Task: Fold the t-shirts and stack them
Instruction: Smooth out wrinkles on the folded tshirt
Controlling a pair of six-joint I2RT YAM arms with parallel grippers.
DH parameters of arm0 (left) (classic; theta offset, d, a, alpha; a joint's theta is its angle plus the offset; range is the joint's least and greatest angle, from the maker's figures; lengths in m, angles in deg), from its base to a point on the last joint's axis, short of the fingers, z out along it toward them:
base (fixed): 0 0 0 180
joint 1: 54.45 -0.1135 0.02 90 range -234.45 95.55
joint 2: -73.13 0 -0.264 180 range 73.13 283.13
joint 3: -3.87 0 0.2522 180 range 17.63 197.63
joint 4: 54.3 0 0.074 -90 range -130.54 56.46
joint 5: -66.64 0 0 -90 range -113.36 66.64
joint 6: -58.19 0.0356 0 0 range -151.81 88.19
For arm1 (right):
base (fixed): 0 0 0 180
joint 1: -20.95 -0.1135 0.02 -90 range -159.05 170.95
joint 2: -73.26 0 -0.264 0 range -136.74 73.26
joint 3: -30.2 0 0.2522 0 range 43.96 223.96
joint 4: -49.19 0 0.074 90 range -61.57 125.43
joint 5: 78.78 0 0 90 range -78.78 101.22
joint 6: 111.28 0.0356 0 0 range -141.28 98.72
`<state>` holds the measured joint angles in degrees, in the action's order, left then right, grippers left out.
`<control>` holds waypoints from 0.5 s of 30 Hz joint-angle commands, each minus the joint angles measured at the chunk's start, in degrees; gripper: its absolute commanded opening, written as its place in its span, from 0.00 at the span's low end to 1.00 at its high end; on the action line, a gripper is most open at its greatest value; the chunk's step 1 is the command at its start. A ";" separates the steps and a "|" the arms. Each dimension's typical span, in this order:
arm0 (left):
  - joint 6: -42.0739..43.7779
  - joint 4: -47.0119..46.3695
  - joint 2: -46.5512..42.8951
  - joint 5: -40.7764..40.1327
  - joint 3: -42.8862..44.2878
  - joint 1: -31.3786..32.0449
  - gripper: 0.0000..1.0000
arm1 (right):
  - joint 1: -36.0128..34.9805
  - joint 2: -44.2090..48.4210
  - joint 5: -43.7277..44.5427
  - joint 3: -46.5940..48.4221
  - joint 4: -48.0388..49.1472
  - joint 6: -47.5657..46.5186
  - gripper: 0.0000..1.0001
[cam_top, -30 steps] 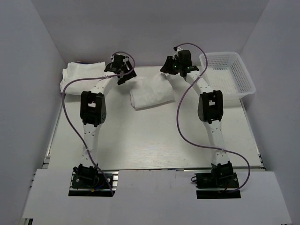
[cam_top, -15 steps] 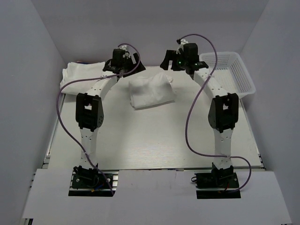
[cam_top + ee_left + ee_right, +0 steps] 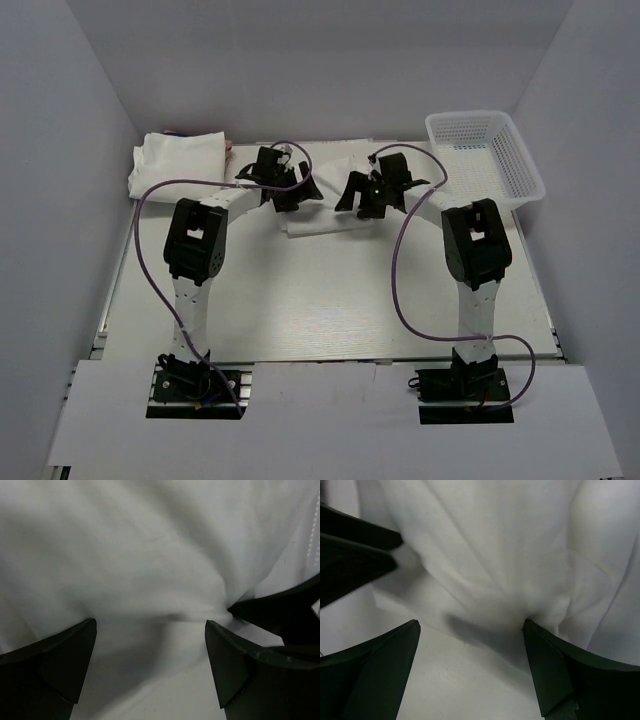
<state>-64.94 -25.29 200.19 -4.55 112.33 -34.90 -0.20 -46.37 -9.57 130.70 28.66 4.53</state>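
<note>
- At the back-centre of the table (image 3: 330,300), a rumpled white t-shirt (image 3: 318,218) lies flat. From above, both claws sit low over it & hide most of it.
- In both wrist views, soft white cloth w/ shallow folds fills nearly the whole pic, w/ a strip of pale table at the bottom.
- L claw (image 3: 292,190) is over the shirt's left part.
- In its own wrist view the L claw (image 3: 150,630) has its two black fingers spread wide. The cloth edge runs between & just past the tips, and nothing is pinched. Can't tell if the tips touch the cloth.
- R claw (image 3: 360,195) is over the shirt's right part, facing the L one.
- In its wrist view the R claw (image 3: 471,625) is likewise spread wide w/ nothing held, the cloth bunching just past the tips.
- The two claws are near each other but apart. Each wrist view catches the other claw's black finger at the frame edge.
- A folded t-shirt (image 3: 175,162), a plain white bundle, sits in the back-left corner, well apart from the claws.
- A white mesh basket (image 3: 520,160) sits at the back right, well apart from the shirt.
</note>
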 commanded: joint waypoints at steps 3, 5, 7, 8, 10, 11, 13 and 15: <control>-1.68 0.31 -8.06 1.85 -8.82 1.02 1.00 | 1.02 2.21 0.23 -10.09 1.68 5.58 0.90; -1.68 1.62 -10.59 1.85 -12.59 1.54 1.00 | 0.76 4.49 2.76 -14.20 0.35 3.83 0.90; -1.68 2.15 -12.97 1.85 -17.60 2.07 1.00 | 0.49 7.64 2.69 -19.56 -0.44 2.59 0.90; -1.68 2.68 -14.29 1.85 -19.36 2.68 1.00 | 0.32 8.27 1.56 -21.07 -0.53 1.19 0.90; -1.68 3.91 -19.38 3.16 -24.98 4.00 1.00 | 0.05 11.17 -0.29 -26.16 -1.05 0.13 0.90; -1.68 5.05 -21.49 3.16 -26.74 5.05 1.00 | -0.30 15.09 -2.12 -27.40 -1.23 -2.66 0.90; -1.68 6.46 -29.10 3.16 -30.26 6.11 1.00 | -1.61 18.54 -3.45 -31.45 -4.73 -4.52 0.90; -1.68 9.44 -34.23 0.10 -30.79 7.34 1.00 | -2.93 27.06 -1.28 -33.03 -7.89 -8.47 0.90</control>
<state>-67.04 -20.99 175.06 -1.97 82.32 -28.52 -1.68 -26.20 -12.04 100.43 30.89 2.60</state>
